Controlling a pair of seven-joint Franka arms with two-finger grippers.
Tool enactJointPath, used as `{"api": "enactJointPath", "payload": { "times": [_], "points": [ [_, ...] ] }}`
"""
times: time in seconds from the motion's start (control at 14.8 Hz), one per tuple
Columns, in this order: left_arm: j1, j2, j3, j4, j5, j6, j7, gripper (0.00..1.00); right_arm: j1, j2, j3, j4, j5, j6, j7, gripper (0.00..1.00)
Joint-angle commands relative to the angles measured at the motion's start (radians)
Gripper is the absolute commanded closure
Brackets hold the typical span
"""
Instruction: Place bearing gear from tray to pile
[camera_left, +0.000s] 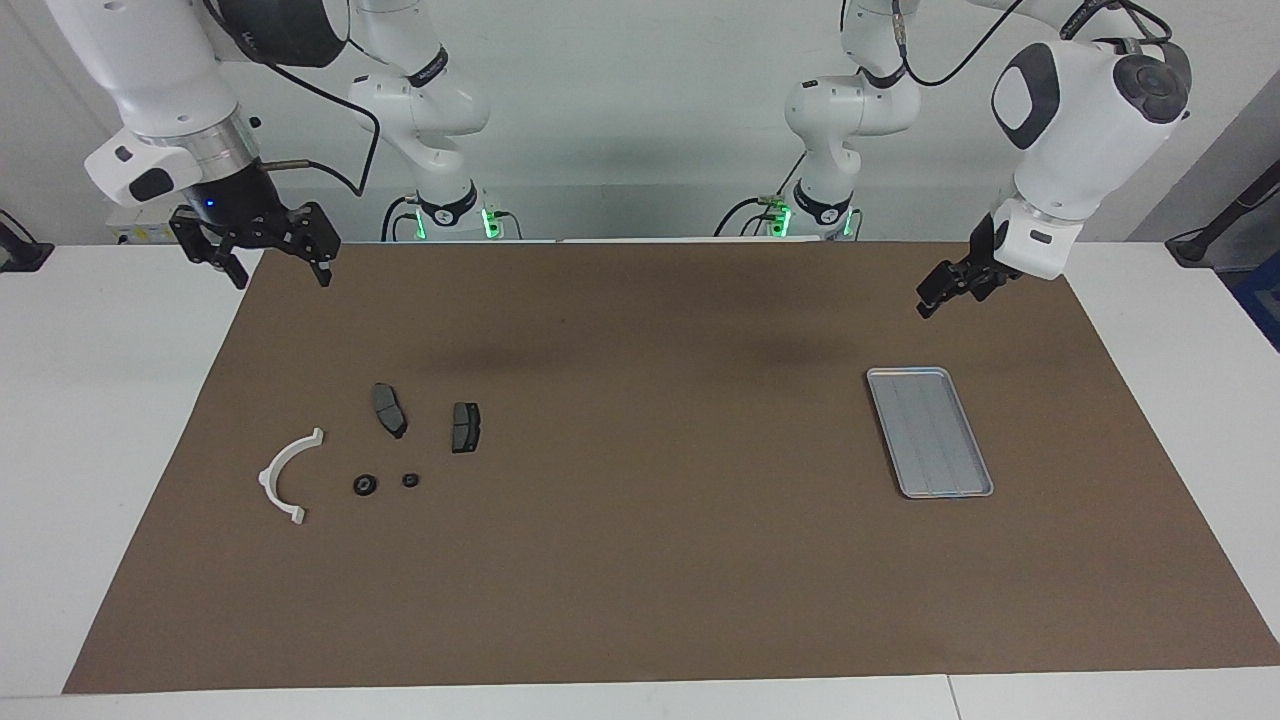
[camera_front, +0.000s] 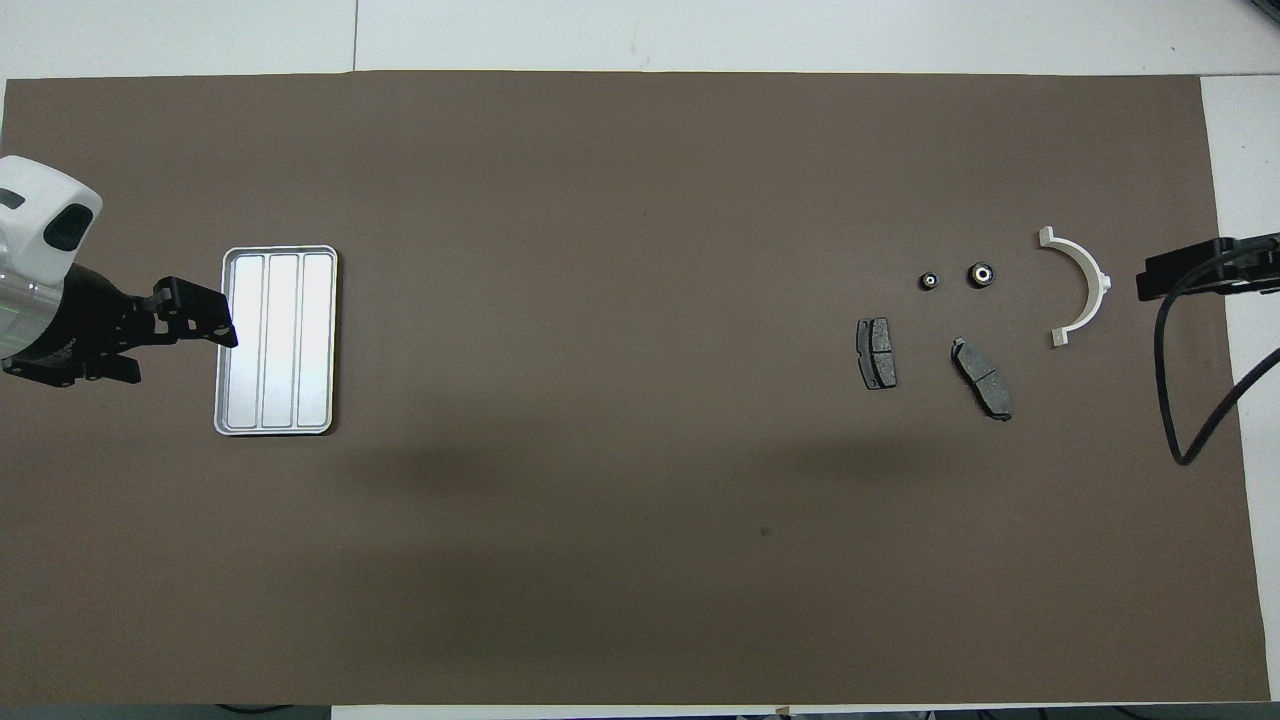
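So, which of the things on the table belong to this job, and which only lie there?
Job:
- tray, with nothing in it
- two small bearing gears, beside the pile
- left gripper and right gripper, raised, holding nothing

Lying about:
- white bracket
- two dark pads
- brown mat

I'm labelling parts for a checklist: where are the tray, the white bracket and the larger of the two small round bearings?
tray (camera_left: 930, 432), facing view, ridged floor.
white bracket (camera_left: 277, 467), facing view, middle of its arc.
larger bearing (camera_front: 981, 273), overhead view, its centre.
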Motion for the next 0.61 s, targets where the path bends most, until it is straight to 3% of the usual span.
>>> {"api": "enactJointPath", "payload": {
  "times": [0.0,0.54],
  "points": [
    [0.002,-0.007,0.002,-0.012,-0.003,-0.005,0.013,0.00,-0.020,-0.038,0.009,-0.037,-0.006,-0.020,-0.027,0.00],
    [0.002,-0.010,0.002,-0.004,-0.003,0.006,0.006,0.00,-0.021,-0.039,0.012,-0.036,-0.006,-0.089,-0.030,0.00]
  ]
}}
